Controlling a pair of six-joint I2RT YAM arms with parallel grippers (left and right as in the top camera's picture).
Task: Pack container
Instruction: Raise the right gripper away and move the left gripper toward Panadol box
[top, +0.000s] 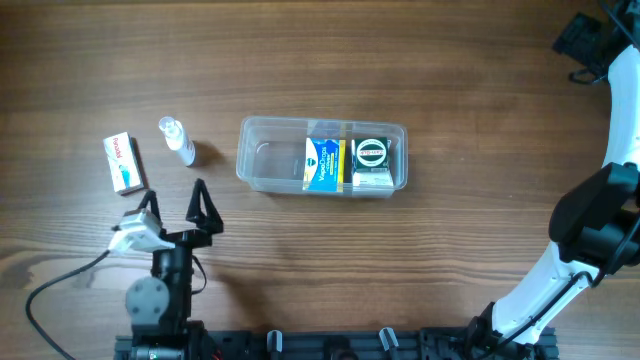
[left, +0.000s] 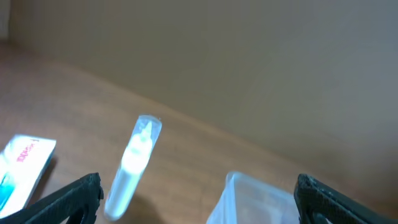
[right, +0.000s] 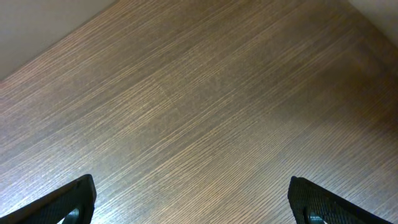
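Observation:
The clear rectangular container sits mid-table. It holds a blue and yellow box and a dark box with a round label; its left part is bare. A small clear spray bottle lies left of it, and a white box with red and teal print lies further left. My left gripper is open and empty, just in front of the bottle. In the left wrist view the bottle and a container corner show between the open fingers, the white box off to the left. My right gripper is open over bare wood.
The wooden table spreads all around. The right arm curves along the right edge, its gripper far back at the top right corner. A cable loops at the front left.

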